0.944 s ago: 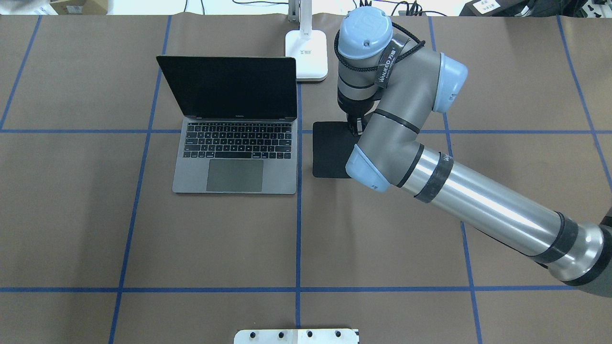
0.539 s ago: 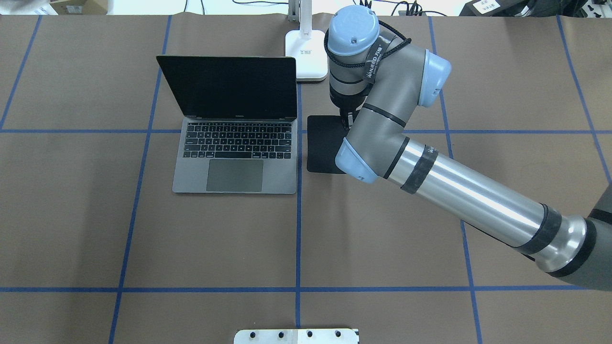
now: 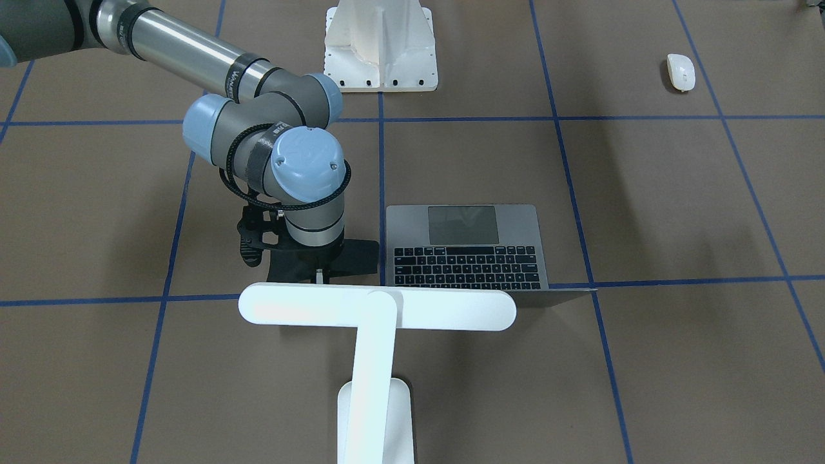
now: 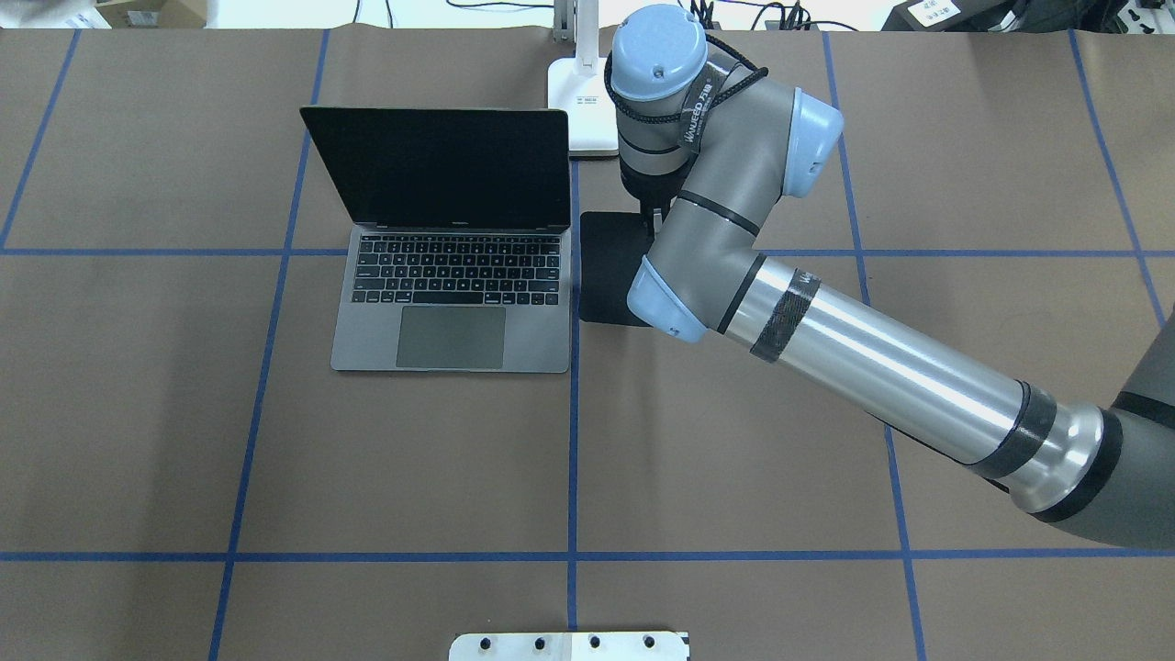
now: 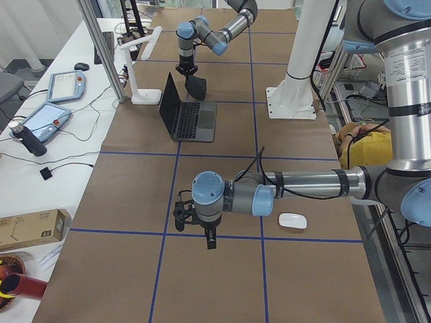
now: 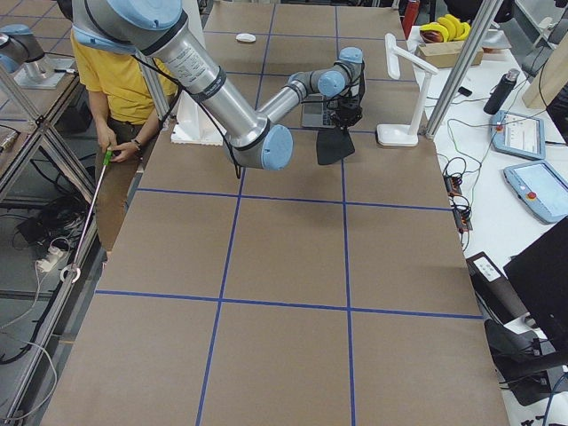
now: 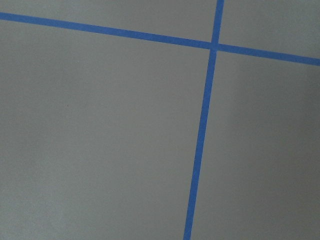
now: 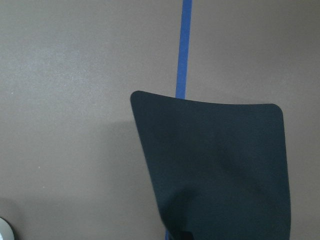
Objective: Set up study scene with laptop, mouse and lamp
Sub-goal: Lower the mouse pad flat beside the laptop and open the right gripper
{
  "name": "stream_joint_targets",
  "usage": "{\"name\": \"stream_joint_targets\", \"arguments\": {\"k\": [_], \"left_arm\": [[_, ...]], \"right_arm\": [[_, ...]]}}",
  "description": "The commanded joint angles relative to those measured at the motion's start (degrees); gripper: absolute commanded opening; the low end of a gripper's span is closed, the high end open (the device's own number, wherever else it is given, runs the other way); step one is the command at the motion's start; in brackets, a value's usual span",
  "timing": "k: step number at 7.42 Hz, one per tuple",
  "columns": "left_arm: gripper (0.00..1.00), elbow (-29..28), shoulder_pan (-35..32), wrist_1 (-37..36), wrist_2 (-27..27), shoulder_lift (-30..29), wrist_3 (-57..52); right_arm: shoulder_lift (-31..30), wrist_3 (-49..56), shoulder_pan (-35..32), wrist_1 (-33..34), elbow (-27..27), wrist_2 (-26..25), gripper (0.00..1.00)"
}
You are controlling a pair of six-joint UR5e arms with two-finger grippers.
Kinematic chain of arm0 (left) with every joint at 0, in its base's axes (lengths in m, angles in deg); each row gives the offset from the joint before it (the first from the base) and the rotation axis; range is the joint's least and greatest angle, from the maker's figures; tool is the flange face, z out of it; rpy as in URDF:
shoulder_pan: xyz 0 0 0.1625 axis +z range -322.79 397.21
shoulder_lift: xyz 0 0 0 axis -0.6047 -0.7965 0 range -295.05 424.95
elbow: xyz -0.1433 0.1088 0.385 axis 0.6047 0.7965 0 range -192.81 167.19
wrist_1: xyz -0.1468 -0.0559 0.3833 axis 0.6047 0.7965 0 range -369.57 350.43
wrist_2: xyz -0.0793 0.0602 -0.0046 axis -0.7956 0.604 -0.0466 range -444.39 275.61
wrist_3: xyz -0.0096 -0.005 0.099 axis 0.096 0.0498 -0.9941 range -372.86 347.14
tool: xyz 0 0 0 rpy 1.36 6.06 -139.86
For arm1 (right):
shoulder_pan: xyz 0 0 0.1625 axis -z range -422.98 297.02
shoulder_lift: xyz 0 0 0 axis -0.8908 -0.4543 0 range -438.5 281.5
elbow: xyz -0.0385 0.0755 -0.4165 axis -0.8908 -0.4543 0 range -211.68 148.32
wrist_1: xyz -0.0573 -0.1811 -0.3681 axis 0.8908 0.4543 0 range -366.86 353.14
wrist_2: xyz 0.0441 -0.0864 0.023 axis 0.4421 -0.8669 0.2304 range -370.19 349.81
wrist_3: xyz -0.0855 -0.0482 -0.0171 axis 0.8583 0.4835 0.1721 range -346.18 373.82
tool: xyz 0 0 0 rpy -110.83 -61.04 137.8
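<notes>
Right end effector (image 3: 320,276) is clamped on pad (image 8: 220,165) by one edge, hung just beside laptop (image 4: 450,294) — judged as mouse surface | mouse (image 3: 680,71) is seen well apart on worktop (image 4: 413,459) | lamp (image 3: 377,308) is stood behind laptop | left end effector (image 5: 211,239) — empty, whether open or closed cannot be told

table: my table (image 4: 413,459) lay under brown paper, gridded with blue tape (image 4: 572,441) | bench: a white side bench (image 5: 27,195) beside it carried my teach pendants (image 5: 46,120) | frame: aluminium post (image 5: 102,54) stood at bench edge | light: even, soft shadows
</notes>
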Motion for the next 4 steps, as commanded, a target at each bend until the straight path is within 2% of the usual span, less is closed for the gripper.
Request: {"name": "stream_joint_targets", "arguments": {"k": [1, 2, 4], "left_arm": [[1.0, -0.95, 0.0, 0.06, -0.04, -0.59, 0.0], [1.0, -0.95, 0.0, -0.11, -0.04, -0.94, 0.44], [1.0, -0.26, 0.0, 0.5, 0.05, -1.12, 0.44]], "right_arm": [[0.13, -0.14, -0.02, -0.73, 0.98, 0.03, 1.0], [-0.04, 0.21, -0.02, -1.86, 1.77, -0.14, 1.0], [-2.74, 10.78, -0.46, -1.7, 6.93, -0.41, 1.0]]}}
